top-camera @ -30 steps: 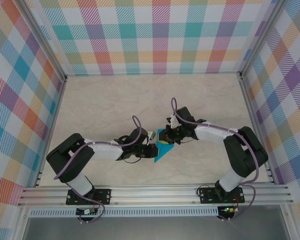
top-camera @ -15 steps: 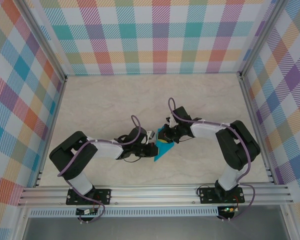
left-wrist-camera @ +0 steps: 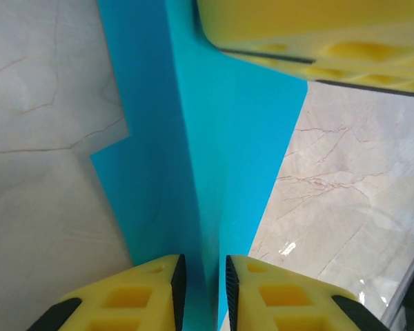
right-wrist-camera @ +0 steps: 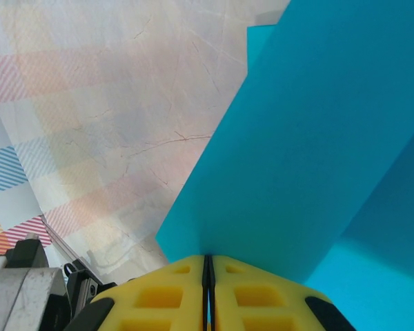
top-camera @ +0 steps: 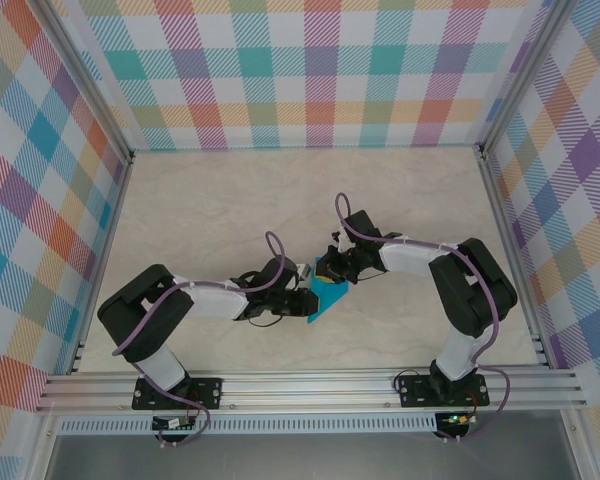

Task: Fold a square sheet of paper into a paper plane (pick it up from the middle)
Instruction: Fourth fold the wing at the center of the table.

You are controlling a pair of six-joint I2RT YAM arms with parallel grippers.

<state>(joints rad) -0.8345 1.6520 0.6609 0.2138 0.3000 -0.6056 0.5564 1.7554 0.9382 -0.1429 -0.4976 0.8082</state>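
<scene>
The teal-blue sheet of paper point(top-camera: 323, 298) lies mid-table, folded into a narrow pointed paper plane shape with a raised centre crease point(left-wrist-camera: 193, 145). My left gripper point(top-camera: 304, 301) is at its near-left end. In the left wrist view the left gripper point(left-wrist-camera: 202, 279) stands slightly open, its pads astride the crease with a gap on both sides. My right gripper point(top-camera: 337, 272) comes in from the right and is shut on a raised flap of the paper point(right-wrist-camera: 310, 138). In the right wrist view the right gripper point(right-wrist-camera: 208, 265) has its jaws pressed together on the flap's edge. One right finger point(left-wrist-camera: 317, 31) shows over the paper.
The marble-look tabletop point(top-camera: 230, 210) spreads behind and to both sides of the grippers. Plaid walls point(top-camera: 310, 70) enclose it at the back and sides. An aluminium rail point(top-camera: 310, 385) runs along the near edge.
My left jaws, shut on the crease a second ago, have parted a little. The right arm has drawn its elbow in slightly, still holding the flap. The paper has barely shifted.
</scene>
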